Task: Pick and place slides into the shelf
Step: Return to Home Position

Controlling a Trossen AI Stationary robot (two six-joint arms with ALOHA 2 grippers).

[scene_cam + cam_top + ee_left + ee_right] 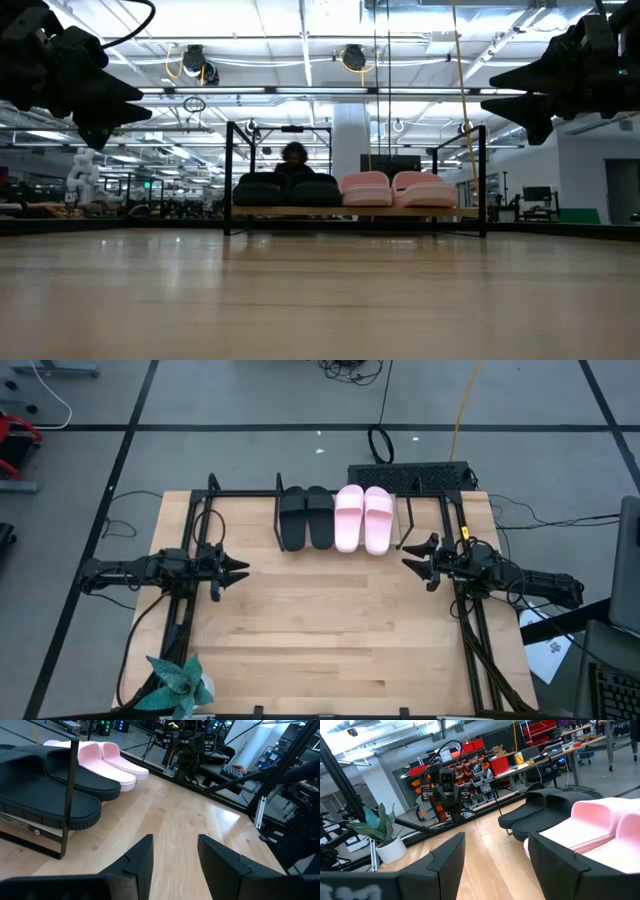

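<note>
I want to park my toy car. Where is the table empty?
The bare table between the left gripper and right gripper, before the shelf, is free. Black slides and pink slides fill the shelf; a plant takes the near left corner.

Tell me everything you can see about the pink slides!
The pink slides are a pale pink pair, smooth and matte like foam, each with one wide strap. They lie flat, soles down, side by side and touching each other, on the shelf, close beside the black slides, on the right arm's side. Their straps sit at the far end and their heels point toward the arms. The left pincer and right pincer hang clear of them, open and empty.
</note>
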